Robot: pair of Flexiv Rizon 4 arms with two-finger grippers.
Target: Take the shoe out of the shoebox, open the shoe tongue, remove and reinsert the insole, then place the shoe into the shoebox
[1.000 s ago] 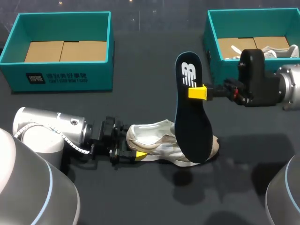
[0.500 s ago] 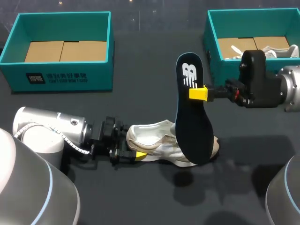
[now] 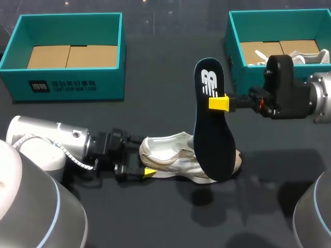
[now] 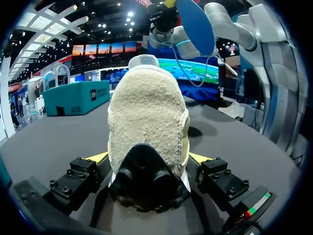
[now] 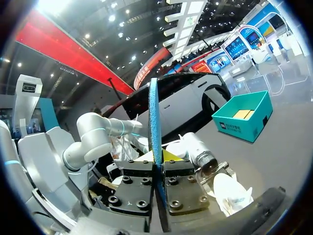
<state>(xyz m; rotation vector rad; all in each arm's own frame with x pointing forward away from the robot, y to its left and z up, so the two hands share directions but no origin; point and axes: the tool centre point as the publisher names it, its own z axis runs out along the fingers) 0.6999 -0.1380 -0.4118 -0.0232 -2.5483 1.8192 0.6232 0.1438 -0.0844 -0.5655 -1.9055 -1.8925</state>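
A white and beige shoe (image 3: 170, 157) stands upright on the dark table, toe to the right. Its heel (image 4: 146, 122) sits between the fingers of my left gripper (image 3: 140, 166), which stands open around it, a yellow tip (image 4: 98, 156) on each side. My right gripper (image 3: 220, 102) is shut on the dark blue insole (image 3: 212, 139), which hangs upright over the shoe's front, its lower end in front of the toe. In the right wrist view the insole (image 5: 154, 122) is edge-on between the shut fingers, with the shoe (image 5: 230, 193) below.
A teal shoebox (image 3: 72, 82) with a cardboard floor stands at the back left. A second teal shoebox (image 3: 235, 57) at the back right holds another white shoe (image 3: 307, 56). My right arm reaches in just in front of that box.
My left arm has drawn back to the left and its fingers have spread wider at the heel. The shoe, the insole and my right arm have not moved.
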